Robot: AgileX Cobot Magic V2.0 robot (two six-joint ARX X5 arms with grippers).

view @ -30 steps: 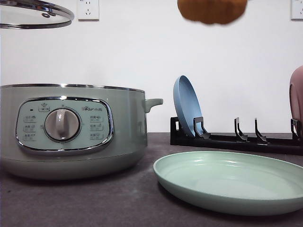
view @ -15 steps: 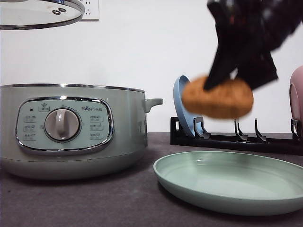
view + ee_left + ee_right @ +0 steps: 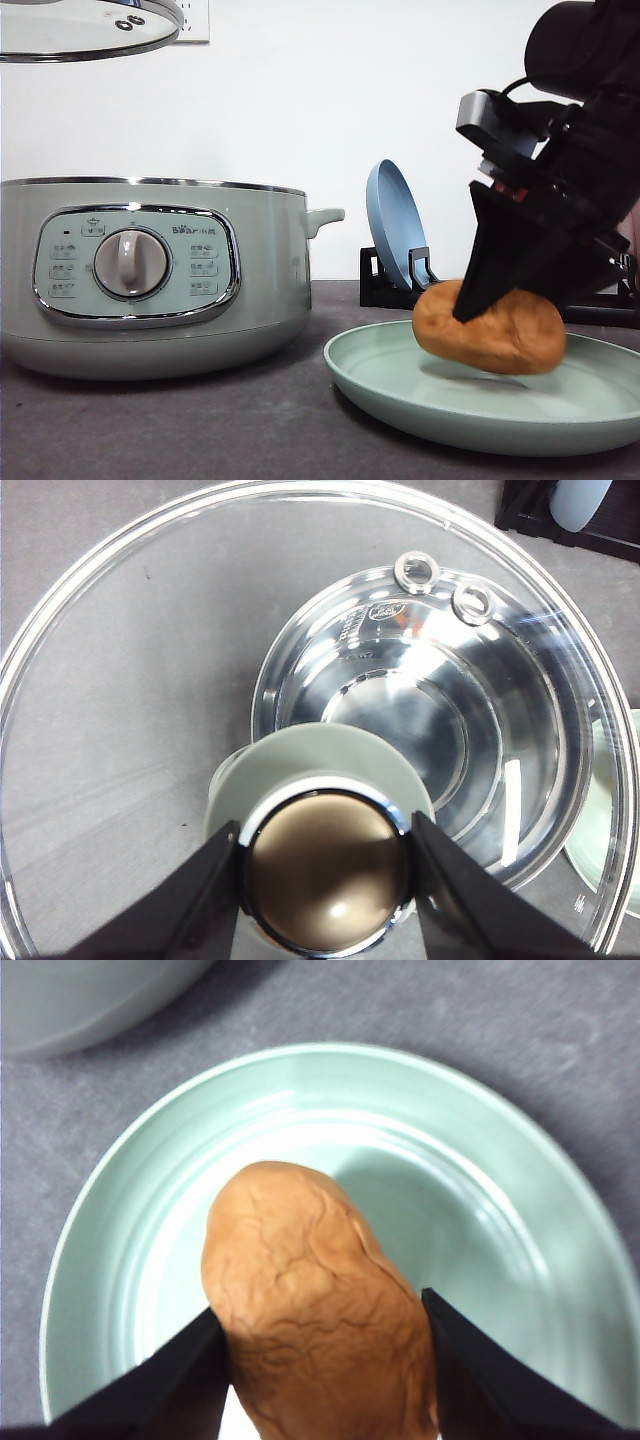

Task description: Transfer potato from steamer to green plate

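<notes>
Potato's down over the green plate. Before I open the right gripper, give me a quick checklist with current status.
1. Potato over the green plate, inside its rim: ok, both the front and right wrist views show it.
2. Potato resting on the plate: cannot tell; in the front view a shadow lies under it and it looks slightly raised.
3. Right gripper gripping the potato on both sides: ok.
4. Blue plate in its rack, behind and apart from the drop spot: ok.
5. Left gripper shut on the lid knob, lid held above the steamer: ok.
6. Room to release: ok, bare plate all round the potato.
</notes>
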